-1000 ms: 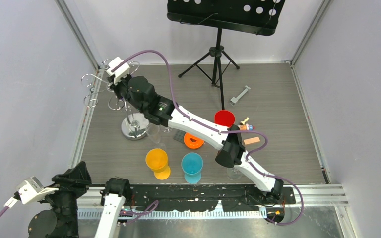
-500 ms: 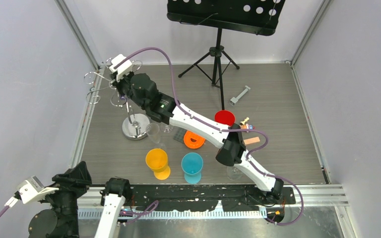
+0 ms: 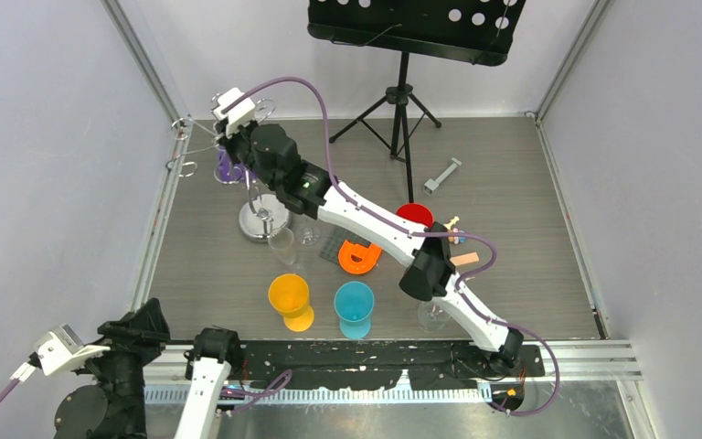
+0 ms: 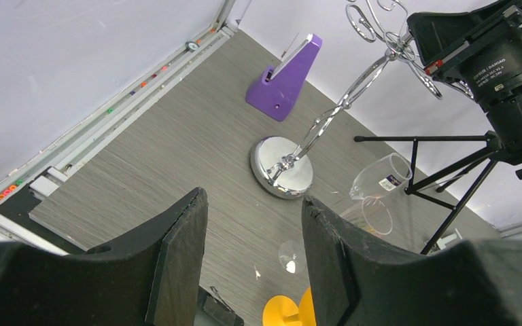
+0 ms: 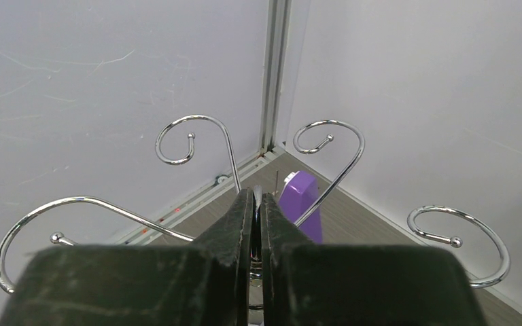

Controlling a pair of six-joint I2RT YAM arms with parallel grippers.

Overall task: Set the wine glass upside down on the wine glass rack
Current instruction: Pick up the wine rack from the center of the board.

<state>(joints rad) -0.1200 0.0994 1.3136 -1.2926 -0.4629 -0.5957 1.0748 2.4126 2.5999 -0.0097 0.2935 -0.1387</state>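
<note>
Pale walls enclose a grey wood-grain desk (image 3: 530,229) on three sides, with a black music stand (image 3: 402,101) at its far edge. From its base at the near edge, the right arm (image 3: 375,229) reaches diagonally across the desk toward the far-left corner. There the right pincer (image 5: 256,198) is pressed together on the top of the wine glass rack (image 3: 263,222), at the hub from which the curled chrome arms spread. In the right wrist view, four of these curls fan out to either side of it. The rack's round mirror base shows near the left wall; whether it rests flat on the desk cannot be told. A purple block (image 4: 285,71) stands beyond the base, toward the corner. The wine glass (image 4: 379,178), clear and bearing a small label, is on the desk just beside the rack's base and well below the curled arms. Its pose, upright or lying, cannot be told. The left pincer (image 4: 251,251) hangs at the near-left edge of the desk with its fingers half open. A yellow cup (image 3: 290,297) and a blue cup (image 3: 355,306) stand side by side near the arms' bases, and a red cup (image 3: 413,218) is partly hidden by the right arm.
</note>
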